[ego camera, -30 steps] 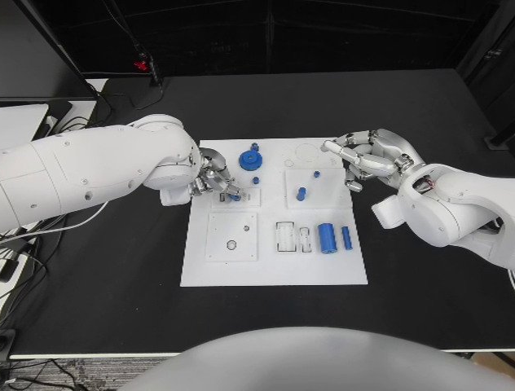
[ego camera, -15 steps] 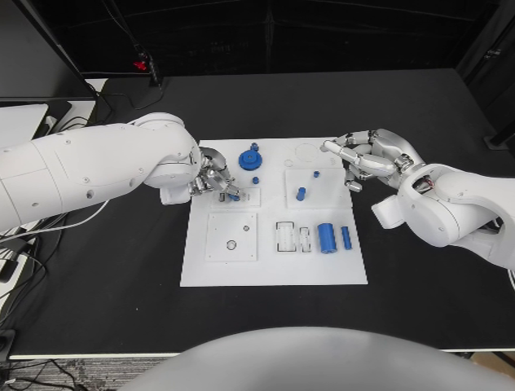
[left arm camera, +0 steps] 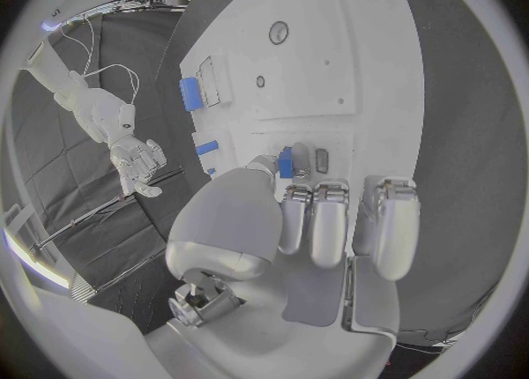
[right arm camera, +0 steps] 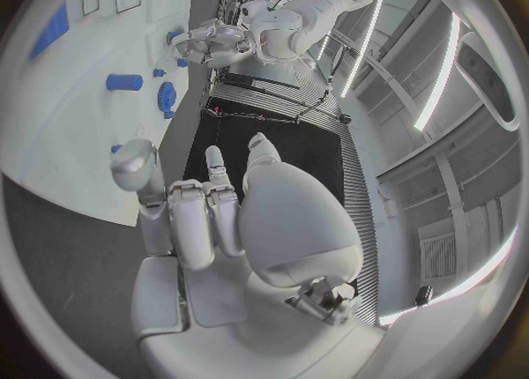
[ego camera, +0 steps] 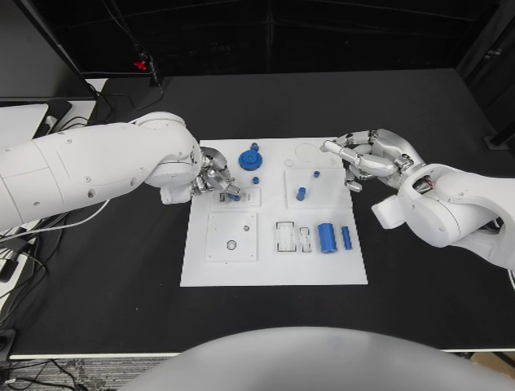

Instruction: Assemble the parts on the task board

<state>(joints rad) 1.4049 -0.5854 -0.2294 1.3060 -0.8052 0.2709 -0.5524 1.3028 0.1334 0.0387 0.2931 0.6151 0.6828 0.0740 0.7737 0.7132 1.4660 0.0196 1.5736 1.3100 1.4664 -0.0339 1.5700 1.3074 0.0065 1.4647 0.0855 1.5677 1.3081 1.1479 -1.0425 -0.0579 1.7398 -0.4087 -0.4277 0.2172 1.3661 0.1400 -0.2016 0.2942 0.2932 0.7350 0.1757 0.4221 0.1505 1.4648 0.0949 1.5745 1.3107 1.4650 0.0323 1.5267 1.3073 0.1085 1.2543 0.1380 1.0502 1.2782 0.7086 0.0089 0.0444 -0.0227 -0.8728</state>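
Head view | left hand (ego camera: 214, 182) fingers pinch small blue part (left arm camera: 286, 164) | right hand (ego camera: 369, 156) fingers curled, empty

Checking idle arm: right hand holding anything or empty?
Empty. The right hand hovers at the task board's far right corner, fingers curled with nothing between them.

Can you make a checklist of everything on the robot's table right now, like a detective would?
Surface: black table, with the white task board in the middle.
Job's things: blue gear, blue cylinder and blue bar lie on the board.
Clutter: nothing seen.
Hands: left hand pinches a small blue part over the board; right hand curled at the board's edge, holding nothing.
Cables: wires off the table's left side.
Surroundings: dark room; white surface at left.
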